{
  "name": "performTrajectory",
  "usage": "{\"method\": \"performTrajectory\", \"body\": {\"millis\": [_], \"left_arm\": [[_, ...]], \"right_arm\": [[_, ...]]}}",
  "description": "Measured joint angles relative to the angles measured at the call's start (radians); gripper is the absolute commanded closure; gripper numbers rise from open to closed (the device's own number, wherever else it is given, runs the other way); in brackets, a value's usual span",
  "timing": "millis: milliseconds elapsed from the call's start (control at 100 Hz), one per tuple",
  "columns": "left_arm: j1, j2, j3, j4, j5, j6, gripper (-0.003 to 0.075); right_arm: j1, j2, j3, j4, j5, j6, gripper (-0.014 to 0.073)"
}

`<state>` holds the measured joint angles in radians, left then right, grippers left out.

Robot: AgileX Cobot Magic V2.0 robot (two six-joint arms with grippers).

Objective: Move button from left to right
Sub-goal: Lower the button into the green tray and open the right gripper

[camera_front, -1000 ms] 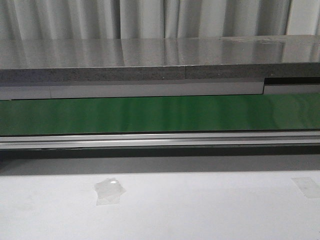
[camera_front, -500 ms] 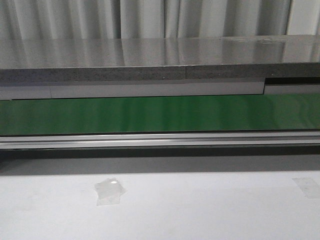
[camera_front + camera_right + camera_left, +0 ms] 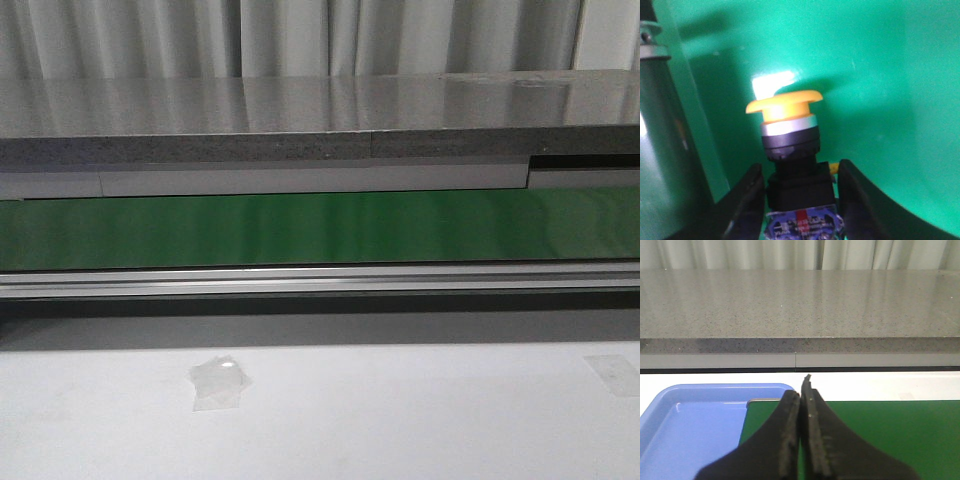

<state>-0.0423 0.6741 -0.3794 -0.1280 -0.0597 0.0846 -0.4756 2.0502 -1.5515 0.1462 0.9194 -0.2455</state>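
The button (image 3: 785,107) shows only in the right wrist view: an orange-yellow mushroom cap, a silvery ring, and a black body with a blue-and-red base. My right gripper (image 3: 800,171) is shut on the button's black body, one black finger on each side, above a green surface (image 3: 880,75). In the left wrist view my left gripper (image 3: 802,390) is shut with nothing between its fingers. It hangs over the green belt (image 3: 890,430) beside a blue tray (image 3: 690,410). The front view shows neither gripper nor the button.
The green conveyor belt (image 3: 320,228) runs across the front view, with a metal rail (image 3: 320,280) in front and a grey speckled counter (image 3: 320,120) behind. A piece of clear tape (image 3: 220,382) lies on the white table. A metallic rail (image 3: 660,150) borders the green surface.
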Motion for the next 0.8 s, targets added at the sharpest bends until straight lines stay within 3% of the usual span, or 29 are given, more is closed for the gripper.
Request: {"method": "performTrajectory", "body": {"millis": [150, 350, 800], "left_arm": [[0.0, 0.0, 0.0, 0.0, 0.0, 0.0, 0.074], [0.0, 0.0, 0.0, 0.0, 0.0, 0.0, 0.074], [0.0, 0.0, 0.0, 0.0, 0.0, 0.0, 0.074]], "right_arm": [[0.0, 0.008, 0.0, 0.002, 0.0, -0.003, 0.0308], [0.0, 0.008, 0.0, 0.006, 0.0, -0.003, 0.008], [0.0, -0.038, -0.002, 0.006, -0.008, -0.003, 0.0067]]}}
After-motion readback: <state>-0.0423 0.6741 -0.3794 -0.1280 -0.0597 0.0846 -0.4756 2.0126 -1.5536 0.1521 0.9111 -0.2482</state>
